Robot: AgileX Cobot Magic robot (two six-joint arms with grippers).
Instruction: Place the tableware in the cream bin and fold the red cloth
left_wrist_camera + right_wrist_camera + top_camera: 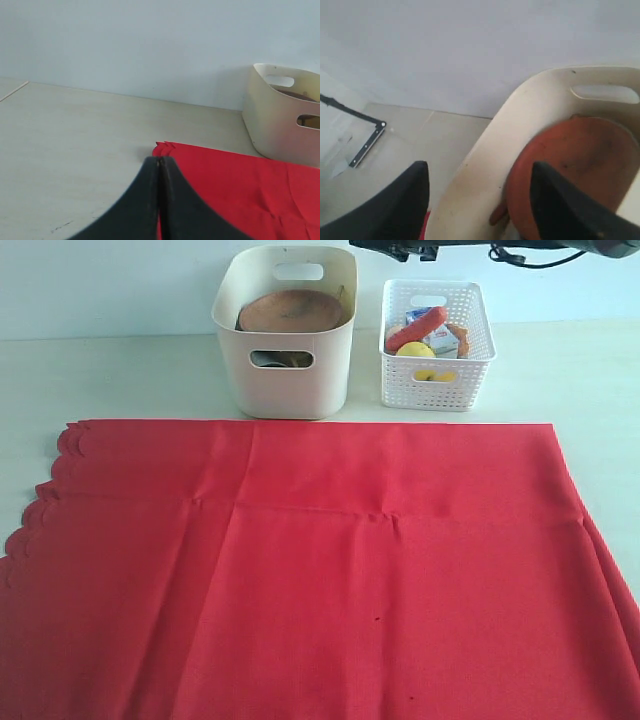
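Our right claw [479,172] is partly open, and just under it we see the cream bin [540,95] with the round brown plate [575,160] inside. Our left claw [160,165] is pressed together, with the red cloth [235,175] lying flat on the counter [75,150] just past its tips.

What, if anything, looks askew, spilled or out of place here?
Only the wooden plate: it sits high in the cream bin, seemingly at a tilt rather than flat on the bottom. The red cloth lies spread out with faint creases. Nothing looks spilled or damaged.
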